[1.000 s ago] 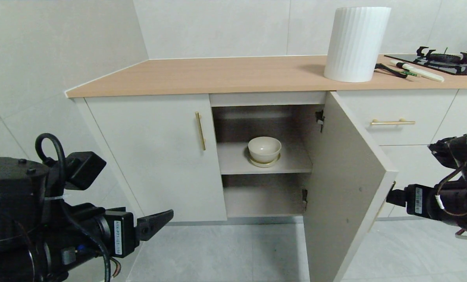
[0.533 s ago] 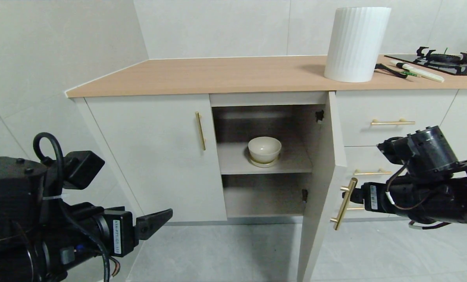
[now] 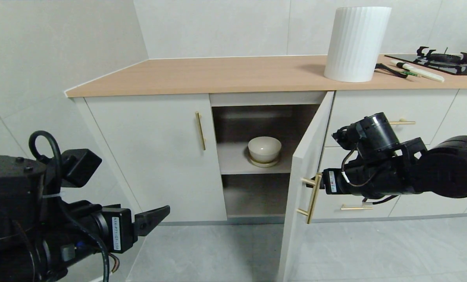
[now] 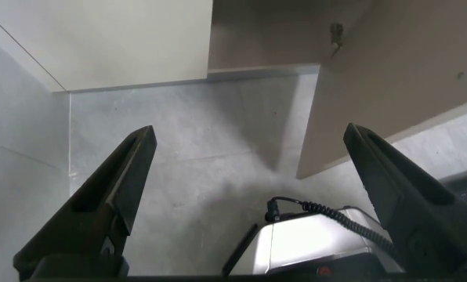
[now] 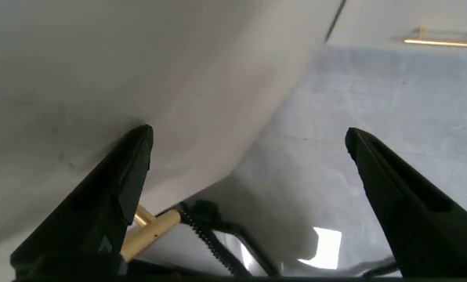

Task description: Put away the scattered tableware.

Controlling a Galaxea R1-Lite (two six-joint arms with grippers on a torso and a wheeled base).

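A cream bowl [image 3: 264, 148] sits on a small plate [image 3: 263, 162] on the upper shelf inside the open cabinet. The cabinet door [image 3: 303, 184] stands half shut, hiding the right part of the shelf. My right gripper [image 3: 318, 181] is open and sits at the door's outer face, right by the gold handle [image 3: 312, 198]. In the right wrist view the gripper [image 5: 249, 131] is spread wide with the door panel [image 5: 139, 63] close in front. My left gripper [image 3: 155, 218] hangs low at the left, open and empty, over the floor [image 4: 218, 157].
A tall white ribbed container [image 3: 356, 43] stands on the wooden counter [image 3: 217, 74], with utensils [image 3: 413, 70] and a hob [image 3: 448, 58] at the far right. The left cabinet door [image 3: 155, 156] is closed. Drawers [image 3: 393, 113] sit behind my right arm. Grey floor lies open below.
My right arm has swept to the left with the cabinet door, which has swung from wide open to about half shut. The left arm has barely moved.
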